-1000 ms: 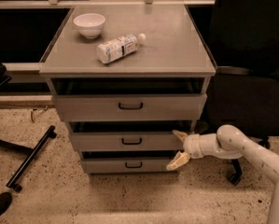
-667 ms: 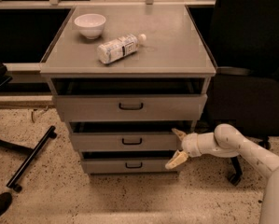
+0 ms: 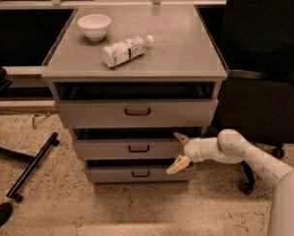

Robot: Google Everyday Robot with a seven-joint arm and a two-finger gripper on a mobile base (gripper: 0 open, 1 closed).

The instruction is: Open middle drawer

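Observation:
The grey cabinet has three drawers. The middle drawer (image 3: pixel 112 150) has a small black loop handle (image 3: pixel 138 149) and stands slightly out, with a dark gap above its front. My gripper (image 3: pixel 179 152) reaches in from the right at the right end of that drawer's front. It is open, with one cream fingertip (image 3: pixel 181 137) at the panel's upper edge and the other (image 3: pixel 176 167) in front of the bottom drawer's front. It is well to the right of the handle and holds nothing.
The taller top drawer (image 3: pixel 136 113) stands out further, and the short bottom drawer (image 3: pixel 139 174) is below. A white bowl (image 3: pixel 94 26) and a lying plastic bottle (image 3: pixel 125 50) rest on the cabinet top. A black office chair (image 3: pixel 264 82) is at the right, and a black chair base (image 3: pixel 31 166) is on the floor at the left.
My gripper has moved a little to the left, closer to the right end of the middle drawer's front. The drawers have not visibly moved.

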